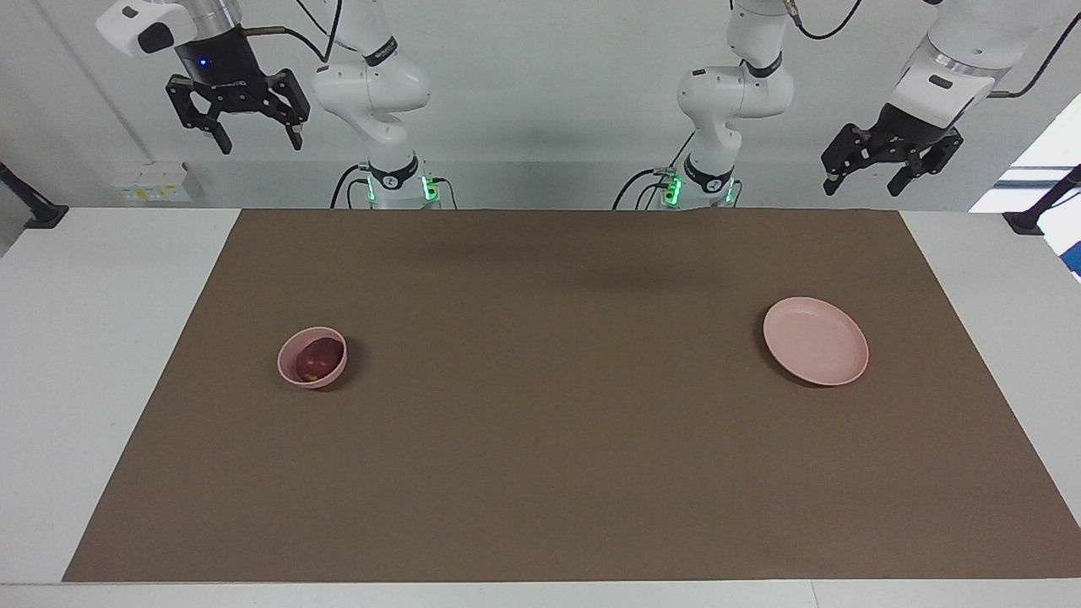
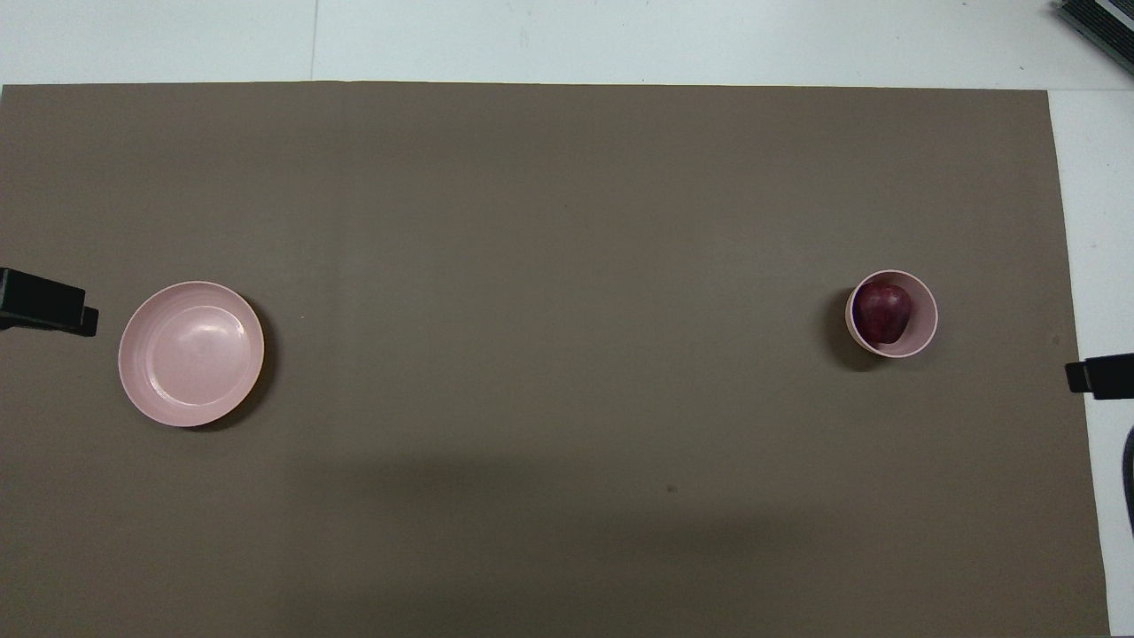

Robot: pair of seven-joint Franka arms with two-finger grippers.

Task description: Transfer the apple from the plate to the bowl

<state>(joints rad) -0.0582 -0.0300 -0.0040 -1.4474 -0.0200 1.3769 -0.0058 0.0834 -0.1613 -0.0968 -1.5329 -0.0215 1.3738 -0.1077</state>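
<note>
The dark red apple [image 1: 319, 359] lies in the small pink bowl [image 1: 297, 377] toward the right arm's end of the table; both show in the overhead view, apple [image 2: 882, 312] and bowl [image 2: 927, 324]. The wide pink plate [image 1: 816, 340] sits bare toward the left arm's end and also shows in the overhead view [image 2: 190, 354]. My right gripper [image 1: 262, 145] hangs open and empty, high over the table's edge by its base. My left gripper [image 1: 863, 187] hangs open and empty, high at the other end.
A brown mat [image 1: 540, 439] covers most of the white table [image 1: 84, 380]. One black finger of each gripper shows at the overhead view's side edges: the left gripper's finger [image 2: 49, 304] and the right gripper's finger [image 2: 1099, 377].
</note>
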